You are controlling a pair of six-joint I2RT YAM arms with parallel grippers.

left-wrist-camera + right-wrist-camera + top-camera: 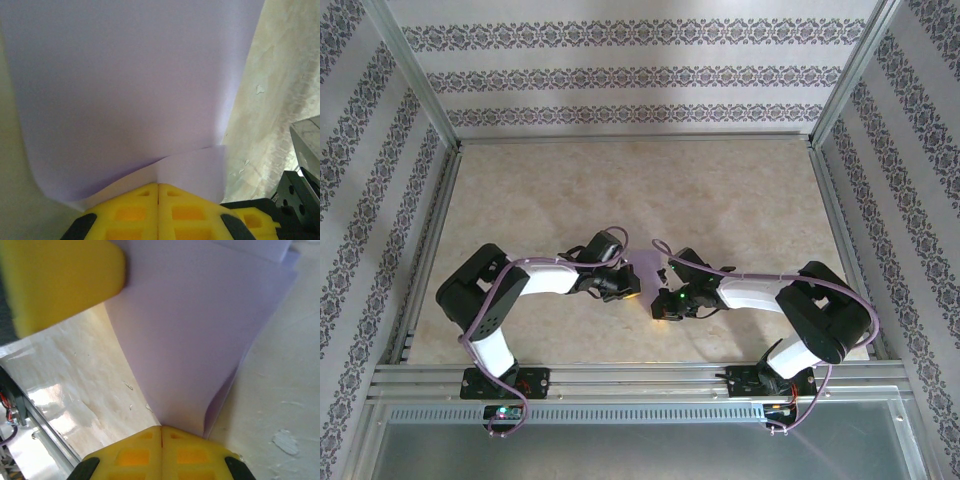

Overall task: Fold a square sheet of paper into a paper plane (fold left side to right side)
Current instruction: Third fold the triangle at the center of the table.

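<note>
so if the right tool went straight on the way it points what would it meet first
The purple sheet the right tool pinches, just ahead; past it probably the left tool, depth unclear.

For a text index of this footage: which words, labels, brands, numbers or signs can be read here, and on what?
None can be read.
The paper is blank.
The walls bear only a floral pattern.
The arms show no legible marking.

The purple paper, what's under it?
Beige table shows around the paper, which the left gripper and right gripper pinch. Whatever lies directly beneath the sheet is covered.
</note>
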